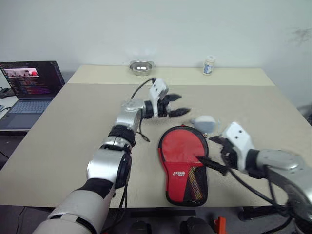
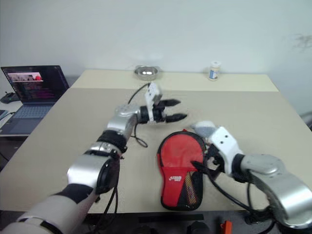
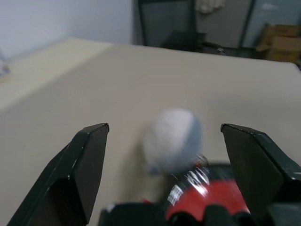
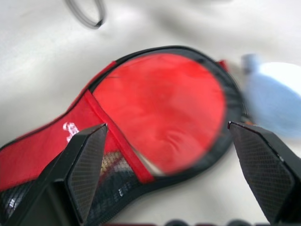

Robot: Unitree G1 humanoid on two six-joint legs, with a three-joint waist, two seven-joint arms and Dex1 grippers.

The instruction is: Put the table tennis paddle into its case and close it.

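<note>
Your paddle-shaped black fabric case with the red face lies flat just beside your empty, spread right gripper; not yet fully zipped. Left gripper hovers released beyond it.

Sitting open off the left edge of the table: a laptop, screen glowing. Resting at the far edge, near the middle: a small metal bowl. Standing upright to its right, well apart: a small white bottle. Lying right of centre on the tabletop: a rounded pale grey-white object
</note>
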